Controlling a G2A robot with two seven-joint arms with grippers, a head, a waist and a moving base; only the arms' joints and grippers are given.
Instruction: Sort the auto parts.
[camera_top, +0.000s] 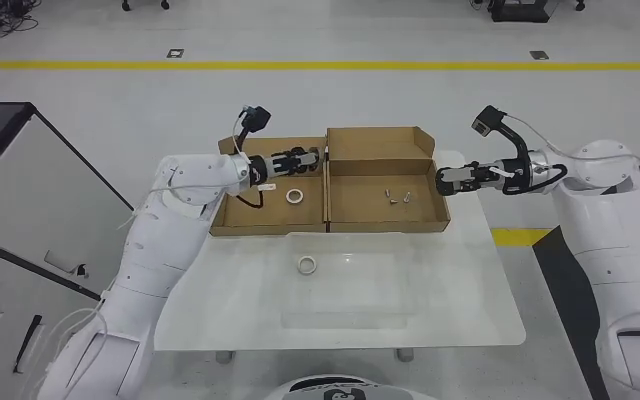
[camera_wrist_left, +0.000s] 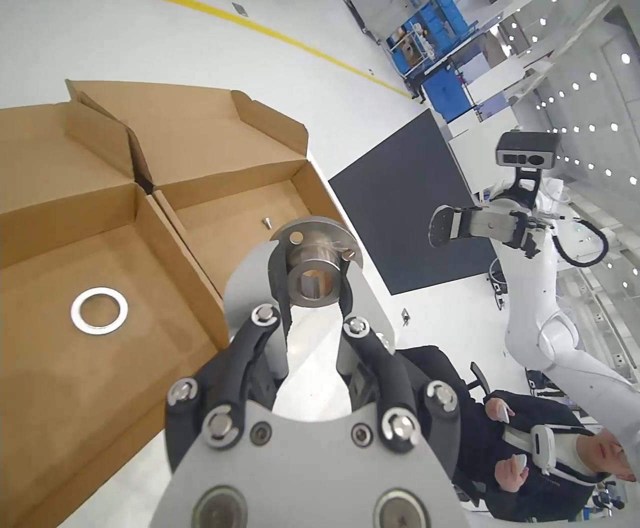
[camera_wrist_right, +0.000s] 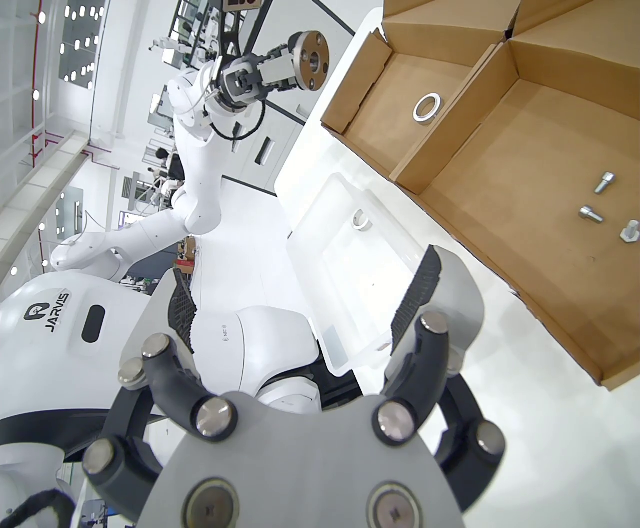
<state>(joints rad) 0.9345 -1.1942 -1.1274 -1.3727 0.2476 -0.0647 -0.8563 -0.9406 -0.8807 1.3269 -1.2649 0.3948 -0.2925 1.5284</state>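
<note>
Boxes of brown cardboard sit side by side on the white table (camera_top: 450, 290), with their side walls touching. They are open on top.

The left brown cardboard box (camera_top: 270, 218) has one flat silver metal ring (camera_top: 295, 196) lying on its floor. The right brown cardboard box (camera_top: 360, 205) has three small silver bolts (camera_wrist_right: 590, 214) lying close together on its floor.

The left gripper (camera_wrist_left: 311, 290) is squeezed tight on a round silver metal part with a wide flat rim and a hole through the middle (camera_wrist_left: 310, 272). One finger presses on each side of the part's short tube. In the top view the part is held up in the air over the left box, near the wall where the two boxes meet. It does not touch the box.

The right gripper (camera_wrist_right: 300, 295) has its fingers spread wide apart, and nothing is between them. In the top view it is by the outer wall of the right box, on the side away from the left box.

A clear plastic tray (camera_top: 250, 300) lies on the table on the robot's side of the boxes. A small pale ring (camera_top: 307, 265) lies in the tray, near the edge closest to the boxes.
</note>
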